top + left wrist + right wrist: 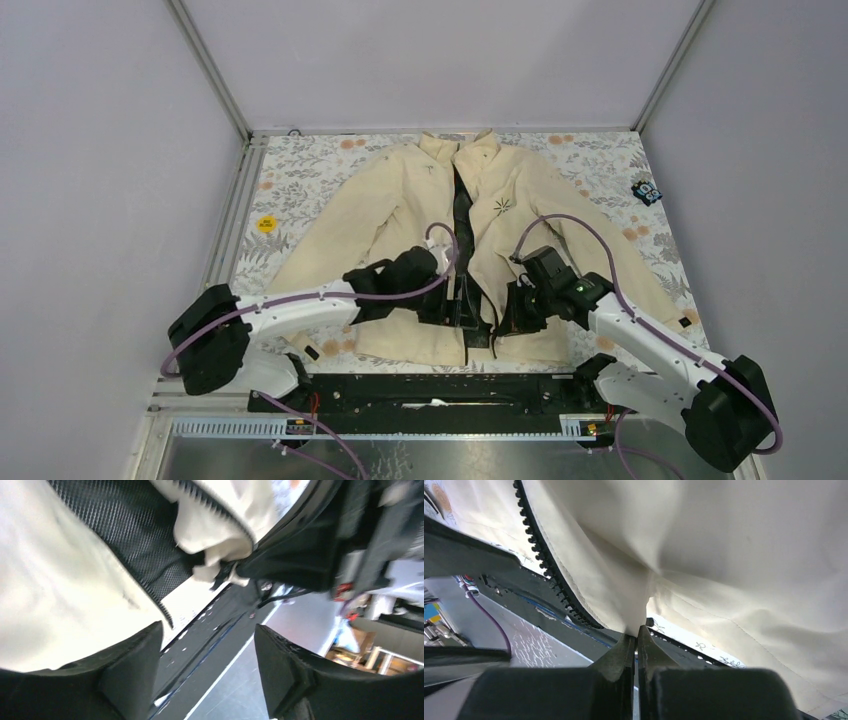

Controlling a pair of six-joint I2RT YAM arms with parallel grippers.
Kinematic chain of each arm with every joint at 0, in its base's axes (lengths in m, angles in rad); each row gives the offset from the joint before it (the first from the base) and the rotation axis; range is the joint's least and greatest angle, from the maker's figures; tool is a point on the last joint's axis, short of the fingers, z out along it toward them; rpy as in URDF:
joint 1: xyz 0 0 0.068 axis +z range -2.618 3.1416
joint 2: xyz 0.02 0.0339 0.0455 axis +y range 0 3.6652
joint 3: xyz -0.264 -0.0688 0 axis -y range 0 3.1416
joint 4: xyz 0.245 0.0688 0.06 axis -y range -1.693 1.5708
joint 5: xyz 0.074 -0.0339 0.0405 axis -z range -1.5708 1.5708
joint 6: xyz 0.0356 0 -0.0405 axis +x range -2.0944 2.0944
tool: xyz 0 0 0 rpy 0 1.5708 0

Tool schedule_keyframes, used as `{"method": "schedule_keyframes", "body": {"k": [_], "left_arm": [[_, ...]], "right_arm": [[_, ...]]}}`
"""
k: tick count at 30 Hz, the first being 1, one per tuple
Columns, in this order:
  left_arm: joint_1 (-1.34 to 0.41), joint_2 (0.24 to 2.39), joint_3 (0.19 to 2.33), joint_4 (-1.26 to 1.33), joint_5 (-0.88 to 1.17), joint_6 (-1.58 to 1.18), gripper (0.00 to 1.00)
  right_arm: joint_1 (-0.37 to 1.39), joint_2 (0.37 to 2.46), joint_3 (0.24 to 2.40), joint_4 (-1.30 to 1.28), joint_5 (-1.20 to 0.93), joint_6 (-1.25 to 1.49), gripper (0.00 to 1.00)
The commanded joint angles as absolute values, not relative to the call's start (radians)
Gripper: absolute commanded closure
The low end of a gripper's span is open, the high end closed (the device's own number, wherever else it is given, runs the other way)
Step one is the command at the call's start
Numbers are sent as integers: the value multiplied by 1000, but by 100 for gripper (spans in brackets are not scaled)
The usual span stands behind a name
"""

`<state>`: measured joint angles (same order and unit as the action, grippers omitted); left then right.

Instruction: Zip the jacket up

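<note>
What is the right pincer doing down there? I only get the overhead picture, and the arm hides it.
Observer: The right wrist view shows the right pincer shut on a fold of the jacket.
Visitor: And the other one?
Observer: The left pincer is open and holds nothing.
Visitor: Can you see the zipper up close?
Observer: Yes, dark zipper teeth run along the flap's edge, just beside the pinched fold.
</note>
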<state>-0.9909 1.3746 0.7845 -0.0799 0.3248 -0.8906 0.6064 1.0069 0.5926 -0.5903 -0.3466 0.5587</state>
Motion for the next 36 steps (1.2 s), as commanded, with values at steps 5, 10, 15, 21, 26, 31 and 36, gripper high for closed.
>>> {"method": "schedule_keyframes", "body": {"k": [5, 10, 15, 21, 26, 31, 36], "left_arm": [[-1203, 1529, 1001, -578, -84, -886, 40], [-1252, 1655, 1112, -690, -211, -926, 43], [-1272, 1733, 1165, -715, -267, -963, 47], [-1272, 1854, 1310, -847, -291, -983, 42], [-1267, 1867, 1327, -891, -208, -1014, 35], [-1226, 1846, 1281, -910, -118, -1115, 37], [-1188, 1831, 1209, -861, -26, -1235, 40]], "right_arm": [[602, 981, 626, -604, -291, 577, 100], [602, 971, 620, -593, -289, 585, 100], [603, 949, 615, -594, -278, 593, 100], [603, 942, 616, -597, -287, 593, 100], [602, 931, 612, -603, -300, 599, 100], [602, 908, 611, -606, -301, 602, 100], [602, 896, 609, -604, -305, 601, 100]]}}
